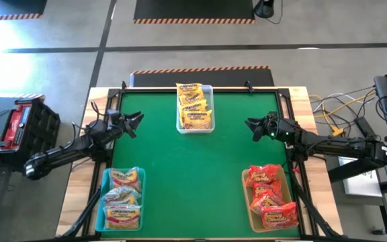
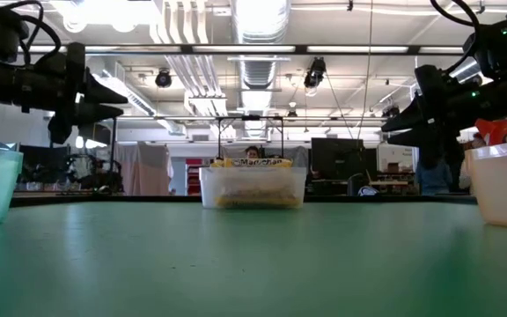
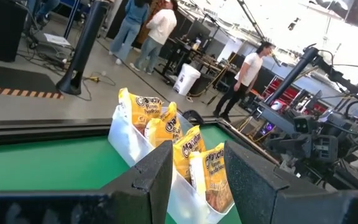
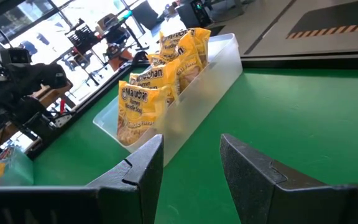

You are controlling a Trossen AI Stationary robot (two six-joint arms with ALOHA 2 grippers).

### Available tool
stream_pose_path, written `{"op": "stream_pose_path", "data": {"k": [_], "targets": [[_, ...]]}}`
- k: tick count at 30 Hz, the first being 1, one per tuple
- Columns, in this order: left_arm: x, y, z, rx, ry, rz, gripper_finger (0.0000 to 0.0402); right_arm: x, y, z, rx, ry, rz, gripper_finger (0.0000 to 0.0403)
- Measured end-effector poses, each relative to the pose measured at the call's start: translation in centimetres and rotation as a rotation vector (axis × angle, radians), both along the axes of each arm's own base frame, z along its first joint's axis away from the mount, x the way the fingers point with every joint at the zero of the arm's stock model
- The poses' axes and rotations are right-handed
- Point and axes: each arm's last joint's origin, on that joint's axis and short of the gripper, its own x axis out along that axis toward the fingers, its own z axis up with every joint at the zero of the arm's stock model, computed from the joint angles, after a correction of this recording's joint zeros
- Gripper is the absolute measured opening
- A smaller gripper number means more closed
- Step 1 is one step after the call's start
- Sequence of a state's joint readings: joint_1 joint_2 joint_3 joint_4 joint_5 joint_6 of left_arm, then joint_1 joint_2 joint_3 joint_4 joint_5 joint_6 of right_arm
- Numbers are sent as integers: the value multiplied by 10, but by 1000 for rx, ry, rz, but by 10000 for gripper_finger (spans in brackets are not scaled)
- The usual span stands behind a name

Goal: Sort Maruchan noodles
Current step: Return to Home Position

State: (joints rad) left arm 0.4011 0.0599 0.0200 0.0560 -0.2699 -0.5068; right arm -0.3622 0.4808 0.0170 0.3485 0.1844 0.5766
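— High view: where do the Maruchan noodles point(image 1: 195, 115) lie?
— All in bins. Yellow-orange packets point(image 1: 193, 99) stand on edge in a clear bin point(image 1: 195, 130) at the far middle of the green surface point(image 1: 193, 175). Yellow packets with pale blue point(image 1: 123, 198) fill a blue bin point(image 1: 102, 202) at the near left corner. Red packets point(image 1: 271, 198) are heaped in a pale bin point(image 1: 245, 202) at the near right.
— How do they look?
— Flat, crinkly, glossy plastic, with brand lettering on each.
— And the arms?
— The left pincer point(image 1: 136, 125) hovers by the left edge and the right pincer point(image 1: 251, 129) by the right edge. Both point inward with fingers partly open, gripping nothing.
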Motion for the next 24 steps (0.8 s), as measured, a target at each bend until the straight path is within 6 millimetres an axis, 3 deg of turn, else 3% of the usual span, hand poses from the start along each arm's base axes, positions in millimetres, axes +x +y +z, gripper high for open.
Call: {"op": "stream_pose_path", "data": {"k": [24], "targets": [[1,0,-1,-5,12,1,127,0,0,0,0,0,0,150]]}}
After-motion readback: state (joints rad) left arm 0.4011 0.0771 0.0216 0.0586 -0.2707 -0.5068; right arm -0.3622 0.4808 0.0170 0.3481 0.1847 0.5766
